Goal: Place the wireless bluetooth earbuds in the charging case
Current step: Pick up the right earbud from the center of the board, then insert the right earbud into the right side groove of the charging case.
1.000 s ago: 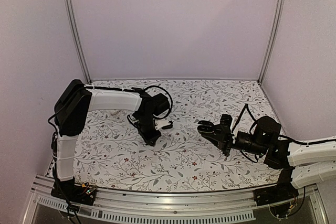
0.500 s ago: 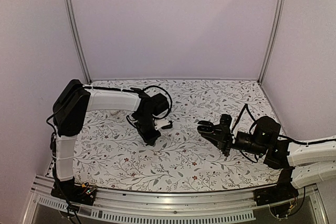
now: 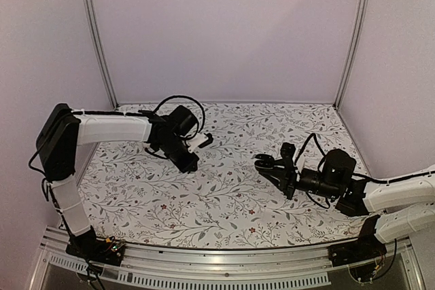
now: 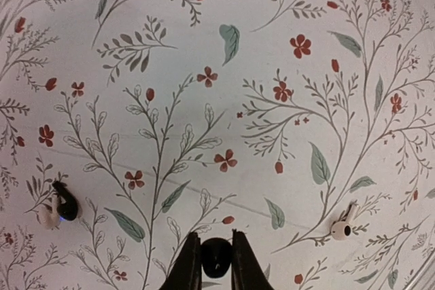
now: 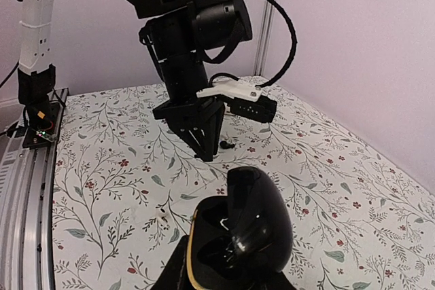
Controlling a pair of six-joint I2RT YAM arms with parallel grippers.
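In the left wrist view my left gripper (image 4: 216, 256) is shut on a small black earbud (image 4: 216, 259), held above the floral tabletop. A second black earbud (image 4: 64, 203) with a pale tip lies on the cloth to its left; the right wrist view shows that earbud (image 5: 226, 145) just behind the left gripper (image 5: 204, 151). My right gripper (image 5: 231, 273) is shut on the black charging case (image 5: 238, 236), whose lid stands open over two dark wells. From above, the left gripper (image 3: 190, 165) is left of centre and the case (image 3: 265, 164) sits at the right gripper's tip.
A tiny white piece (image 4: 342, 227) lies on the cloth to the right of the left gripper, also visible as a white piece (image 5: 162, 213) in front of the case. The floral table cover (image 3: 224, 202) is bounded by lilac walls and an aluminium rail (image 3: 204, 259) at the near edge.
The left gripper has closed on the black earbud and risen, moving back and to the left with its arm stretched out. The right arm has edged slightly left, still holding the case.
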